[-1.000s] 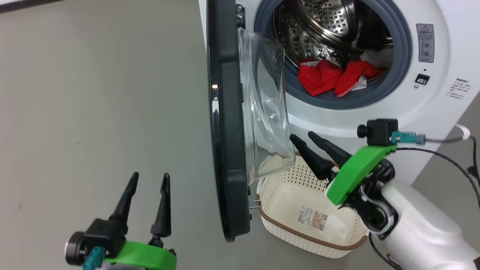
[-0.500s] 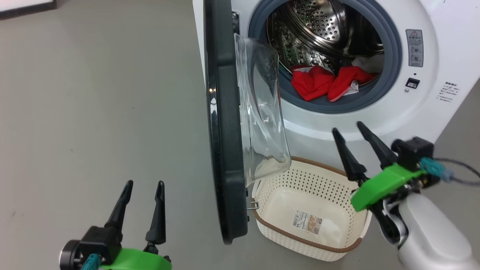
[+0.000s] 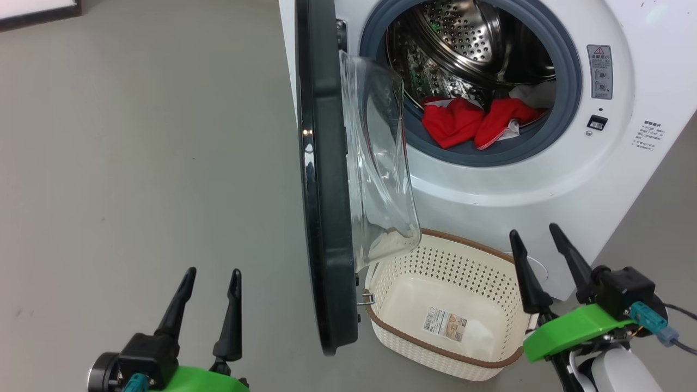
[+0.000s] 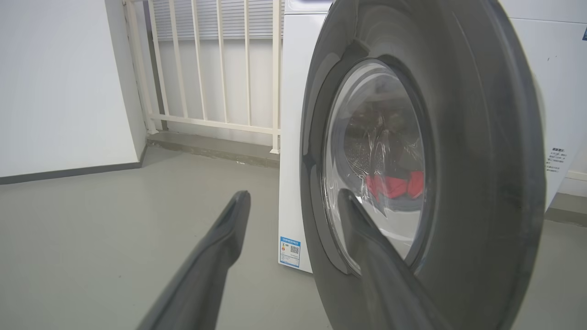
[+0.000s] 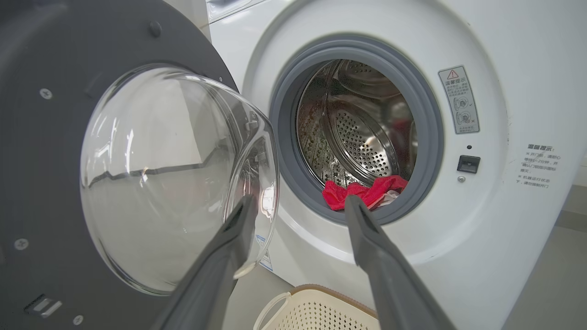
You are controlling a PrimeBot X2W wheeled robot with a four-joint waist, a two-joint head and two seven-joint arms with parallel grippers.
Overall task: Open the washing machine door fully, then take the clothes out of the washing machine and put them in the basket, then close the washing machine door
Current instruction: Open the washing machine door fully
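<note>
Where the clothes lie: the red clothes point(image 3: 474, 122) sit low at the front of the perforated drum point(image 3: 463, 43), resting against the grey gasket point(image 3: 566, 92) of the washing machine point(image 3: 544, 185).
Clothes against fingers: well apart from both grippers; in the right wrist view the red heap appears behind the right fingertip.
Clothes, lie of the heap: two red lumps side by side, with the long axis running across the opening; a little white fabric shows at the right end.
Washing machine door point(image 3: 324, 190): swung out on its left-hand hinge and seen edge-on from the head, roughly square to the machine's front, with the clear glass bowl point(image 3: 381, 163) bulging toward the opening.
Basket point(image 3: 435, 256): on the floor below the opening, with only a paper label point(image 3: 447, 323) inside; its left corner lies under the glass bowl.
Right gripper point(image 3: 533, 228): fingers spread and holding nothing, just beside the basket's right end, pointing up at the machine's front; its pale forearm enters from the lower right corner.
Left gripper point(image 3: 213, 270): fingers spread and holding nothing, at the lower left on the door's outer side, apart from the black rim, pointing up the head view and toward the door's window in its wrist view.
</note>
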